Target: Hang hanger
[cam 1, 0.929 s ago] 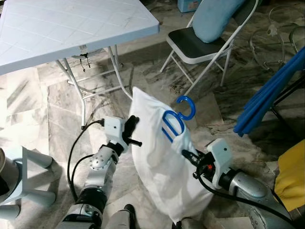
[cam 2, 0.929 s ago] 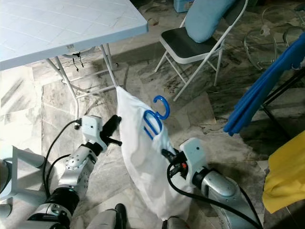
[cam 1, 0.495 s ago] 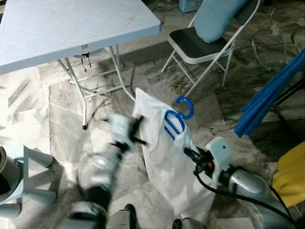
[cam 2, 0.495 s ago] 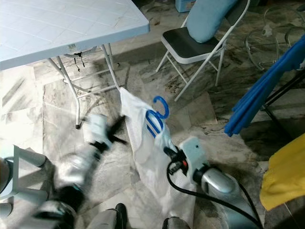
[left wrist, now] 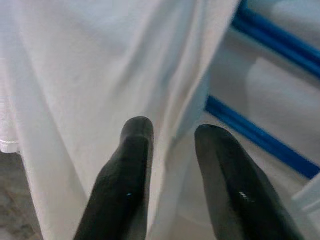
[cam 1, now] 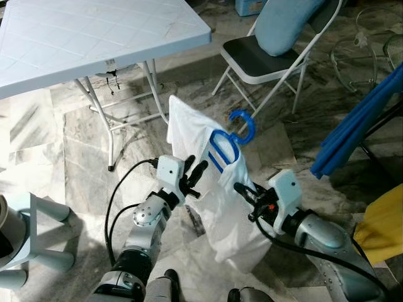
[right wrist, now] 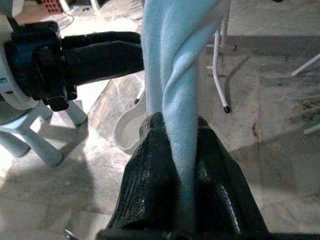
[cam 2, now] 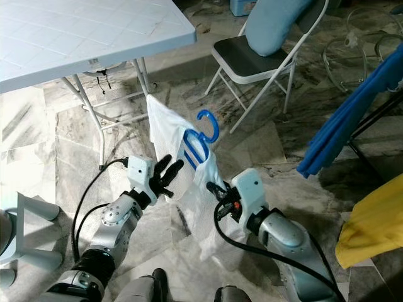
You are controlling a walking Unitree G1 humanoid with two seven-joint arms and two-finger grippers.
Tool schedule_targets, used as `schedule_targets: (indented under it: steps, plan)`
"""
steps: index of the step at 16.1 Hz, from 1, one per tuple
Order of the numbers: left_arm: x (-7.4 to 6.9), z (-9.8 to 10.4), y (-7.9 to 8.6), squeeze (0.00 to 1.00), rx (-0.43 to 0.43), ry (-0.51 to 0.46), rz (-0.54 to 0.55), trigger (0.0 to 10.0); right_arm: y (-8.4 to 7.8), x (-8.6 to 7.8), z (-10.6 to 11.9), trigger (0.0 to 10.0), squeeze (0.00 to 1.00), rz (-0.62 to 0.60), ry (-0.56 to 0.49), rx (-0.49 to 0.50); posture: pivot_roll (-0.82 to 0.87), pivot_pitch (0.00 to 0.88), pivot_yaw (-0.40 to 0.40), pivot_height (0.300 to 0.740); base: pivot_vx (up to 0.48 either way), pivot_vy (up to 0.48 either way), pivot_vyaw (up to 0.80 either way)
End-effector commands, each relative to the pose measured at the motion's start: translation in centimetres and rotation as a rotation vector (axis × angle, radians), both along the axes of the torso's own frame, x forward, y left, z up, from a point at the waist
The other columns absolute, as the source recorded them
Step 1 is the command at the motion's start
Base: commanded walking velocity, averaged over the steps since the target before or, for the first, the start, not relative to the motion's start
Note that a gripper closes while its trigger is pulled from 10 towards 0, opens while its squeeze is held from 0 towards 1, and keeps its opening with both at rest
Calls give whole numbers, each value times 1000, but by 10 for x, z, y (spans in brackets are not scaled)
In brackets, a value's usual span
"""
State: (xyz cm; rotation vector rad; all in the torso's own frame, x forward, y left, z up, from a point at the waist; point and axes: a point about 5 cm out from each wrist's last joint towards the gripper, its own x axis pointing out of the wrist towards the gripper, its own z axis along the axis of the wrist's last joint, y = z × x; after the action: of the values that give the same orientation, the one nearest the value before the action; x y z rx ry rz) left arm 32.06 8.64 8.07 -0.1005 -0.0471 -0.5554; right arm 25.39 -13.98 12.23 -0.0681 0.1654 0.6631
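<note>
The blue hanger [cam 1: 228, 142] sits inside a white garment [cam 1: 214, 189], held up above the marble floor [cam 1: 75, 151] between the two arms. The right claw [cam 1: 242, 190] is clamped on a fold of the garment just below the hanger. The left claw [cam 1: 195, 171] has its fingers [left wrist: 131, 165] slightly parted against the cloth's other side, gripping nothing. Behind stand a white folding counter [cam 1: 94, 38] and a folding chair [cam 1: 264, 56] carrying a pale blue cushion [cam 1: 286, 22]; blue fabric [cam 1: 356, 132] and yellow cloth [cam 1: 381, 226] hang to the right.
</note>
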Motion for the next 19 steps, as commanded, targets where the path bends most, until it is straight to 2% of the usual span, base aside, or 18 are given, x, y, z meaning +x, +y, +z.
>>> schedule_targets:
  steps: [1,4,10,11,15,16,17,19]
  plan:
    - [0,-1,3,1000,23,-2,2,10000,5,0,17,10000,0,34,-58,39,-96,184,57,740,0,0,0]
    - [2,3,6,1000,64,-42,18,10000,6,-2,35,10000,0,57,-73,108,-98,182,62,740,0,0,0]
    - [9,9,3,1000,77,-70,48,10000,15,-14,48,10000,0,144,-61,172,-113,181,67,740,0,0,0]
    - [11,11,5,8,100,-87,80,10000,15,-19,49,10000,0,163,-43,185,-120,185,70,740,0,0,0]
    - [14,15,7,0,113,-104,107,10000,13,-26,46,10000,0,189,-6,181,-125,188,73,740,0,0,0]
    - [16,17,9,0,110,-115,122,4431,16,-29,43,10000,0,201,15,186,-124,189,77,740,0,0,0]
    - [16,18,10,0,104,-116,126,0,17,-29,42,10000,0,206,20,187,-123,188,77,740,0,0,0]
    - [16,17,11,0,97,-113,125,0,20,-32,41,10000,0,215,31,192,-122,190,81,740,0,0,0]
